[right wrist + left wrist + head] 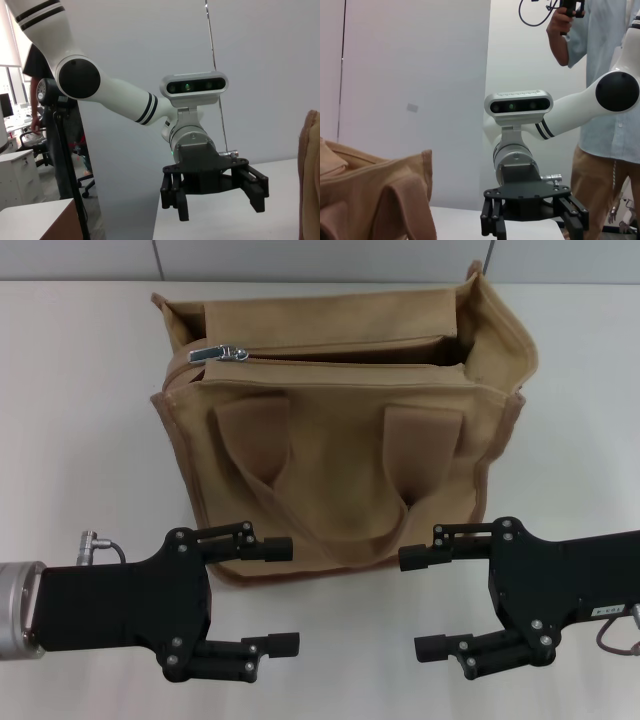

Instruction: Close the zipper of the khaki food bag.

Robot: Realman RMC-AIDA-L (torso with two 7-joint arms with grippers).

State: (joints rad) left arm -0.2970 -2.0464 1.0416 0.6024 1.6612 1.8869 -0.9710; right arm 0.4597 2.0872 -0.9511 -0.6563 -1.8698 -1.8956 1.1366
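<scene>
— White tabletop, pale wall behind. Anything on it?

— Khaki food bag, standing upright mid-table, handles flopped over the near side.

— And the zipper?

— Running along the top of the bag, mostly undone; mouth gaping from the middle out to the robot's right end. Silver slider parked at the robot's left end, pull tab lying flat.

— Left gripper?

— Low on the near side of the bag, toward the left, pointing inward. Jaws spread wide, holding nothing; upper finger just at the bag's bottom edge, touching or not unclear.

— Right gripper?

— Mirrored on the right, facing the left one. Also wide open, empty, well apart from its partner.

— Wrist views?

— Each showing the opposite arm's gripper, fingers splayed. From the left wrist, tan canvas in the corner and a person standing behind the arm.
</scene>
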